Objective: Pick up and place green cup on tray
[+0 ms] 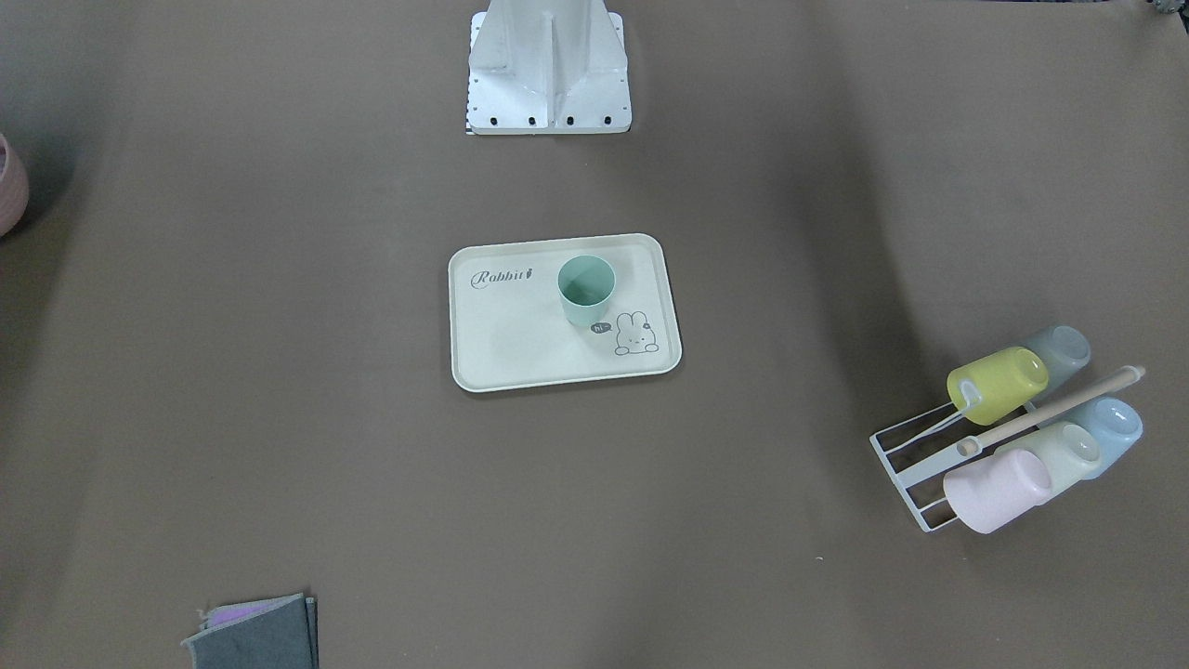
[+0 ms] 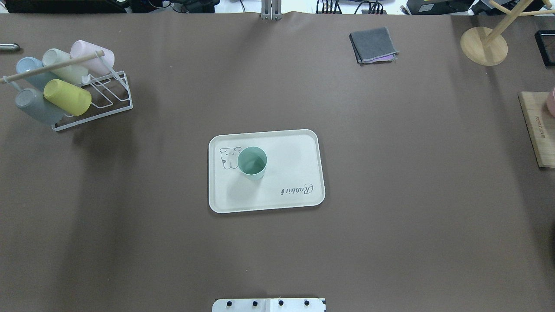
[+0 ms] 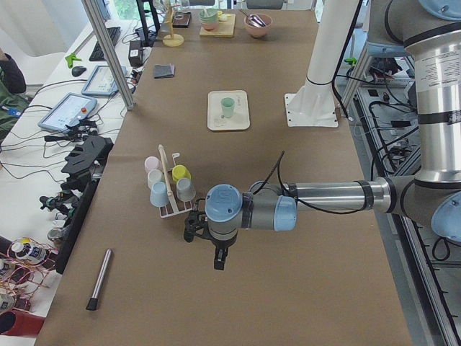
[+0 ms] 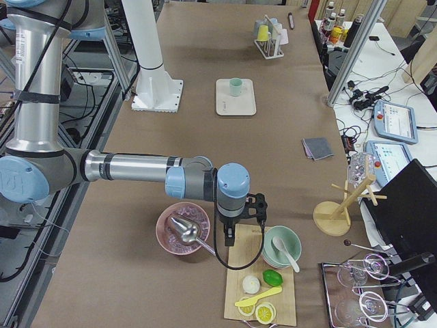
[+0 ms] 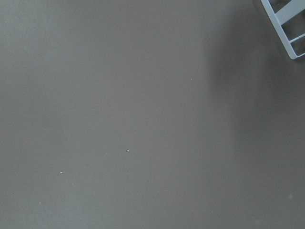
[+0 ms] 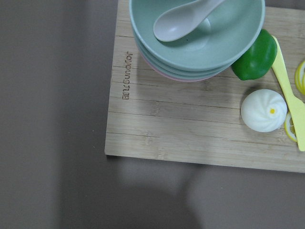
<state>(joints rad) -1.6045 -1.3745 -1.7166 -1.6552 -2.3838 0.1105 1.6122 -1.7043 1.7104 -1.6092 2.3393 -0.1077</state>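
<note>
The pale mint green cup stands upright on the cream tray, beside the bunny drawing. From overhead, the green cup sits left of the tray's middle. No gripper touches either. My left gripper shows only in the exterior left view, hovering near the cup rack, far from the tray; I cannot tell its state. My right gripper shows only in the exterior right view, over a wooden board; its state cannot be told either.
A white wire rack holds several pastel cups, among them a yellow-green one. A folded grey cloth and a wooden stand lie at the far side. Stacked bowls sit on a wooden board.
</note>
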